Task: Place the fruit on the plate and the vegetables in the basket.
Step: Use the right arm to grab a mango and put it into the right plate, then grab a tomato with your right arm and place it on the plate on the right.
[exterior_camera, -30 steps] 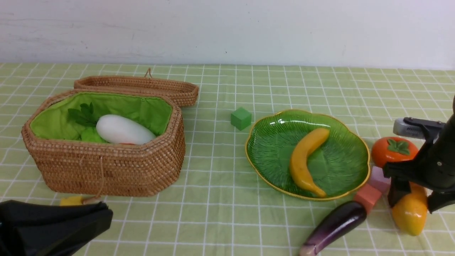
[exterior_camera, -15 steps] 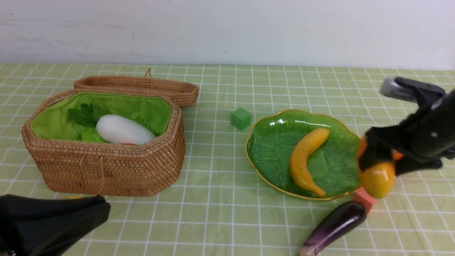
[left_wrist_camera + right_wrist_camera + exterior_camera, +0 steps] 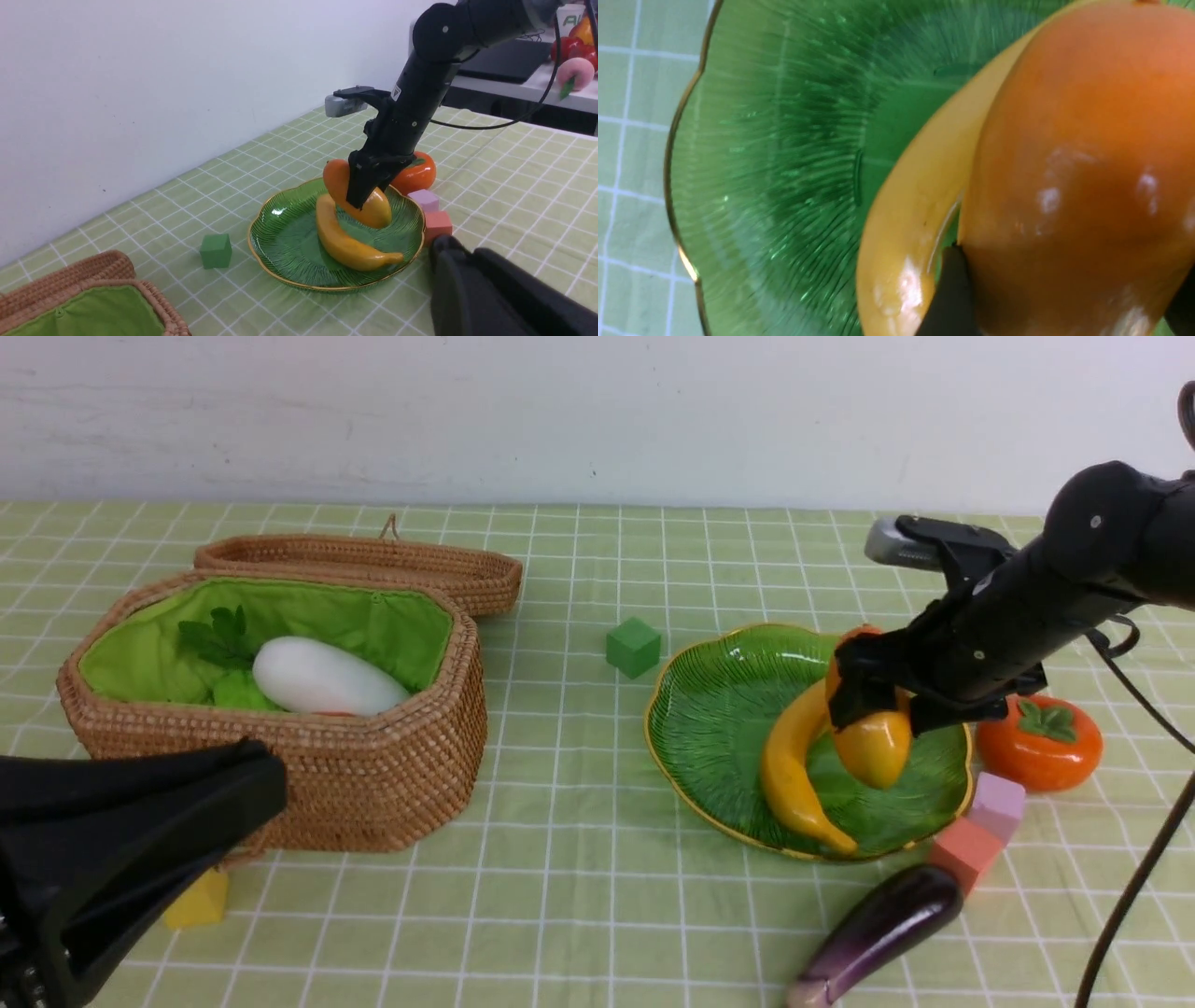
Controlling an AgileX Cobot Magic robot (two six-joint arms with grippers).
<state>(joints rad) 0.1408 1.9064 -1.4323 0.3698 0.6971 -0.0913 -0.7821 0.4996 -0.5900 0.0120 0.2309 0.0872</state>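
Fruit count: one of three down. Banana (image 3: pixel 789 775) lies in the plate (image 3: pixel 714 709), curved along its middle. Mango (image 3: pixel 876 751) is in the right gripper (image 3: pixel 885 711), jaws spread wide around its upper half. It hangs over the plate, close against the banana. The right wrist view shows the two overlapping, but I cannot tell whether the mango touches banana or plate. Not released, so not counted. Persimmon (image 3: pixel 1041 742) sits on the worktop (image 3: pixel 579 784) just beside the plate's right rim.

Vegetables: white radish (image 3: pixel 322 677) and light-green gourd (image 3: pixel 238 693) are inside the basket (image 3: pixel 280 784). Probable carrot (image 3: pixel 336 713): only an orange-red sliver shows at the radish's near edge. Eggplant (image 3: pixel 882 924) lies on the worktop near the plate's front rim, its tip by the salmon cube (image 3: pixel 964 852). It is the one vegetable clearly left out.

Left gripper (image 3: pixel 448 254): closed, nothing seen in it, high on the near-left side in front of the basket.

Judgement: somewhat past halfway. Remaining:
- set the mango down
- move the persimmon to the plate
- move the eggplant to the basket

The eggplant lies on the right and the basket on the left, so that is the long carry. Green cube (image 3: pixel 633 646), lilac cube (image 3: pixel 997 803) and yellow cube (image 3: pixel 198 901) are not part of the sort.
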